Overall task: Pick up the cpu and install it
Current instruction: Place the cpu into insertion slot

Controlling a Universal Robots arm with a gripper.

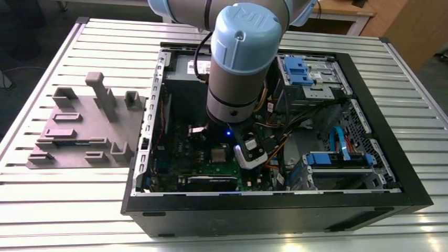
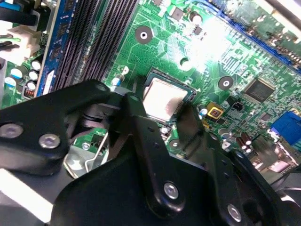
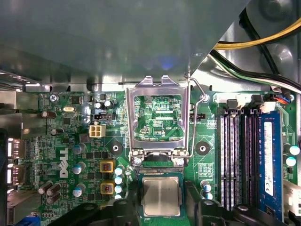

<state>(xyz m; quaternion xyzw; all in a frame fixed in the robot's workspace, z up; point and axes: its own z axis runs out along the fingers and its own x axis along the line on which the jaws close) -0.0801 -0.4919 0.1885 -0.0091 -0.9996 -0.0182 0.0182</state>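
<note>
Between the tool's (image 3: 161, 209) spread black fingers (image 3: 123, 209) I see the cpu (image 3: 161, 195), flat in its socket on the green motherboard (image 3: 70, 155). The tool is open and grips nothing. My arm (image 1: 242, 68) reaches steeply down into the computer case (image 1: 280, 210). The cpu's top is square, dull silver; the metal load plate (image 3: 157, 87) stands raised.

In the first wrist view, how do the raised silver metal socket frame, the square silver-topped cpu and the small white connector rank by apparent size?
Largest: silver metal socket frame
Then: square silver-topped cpu
Smallest: small white connector
The frame stands raised, so nearness may enlarge it.
</note>
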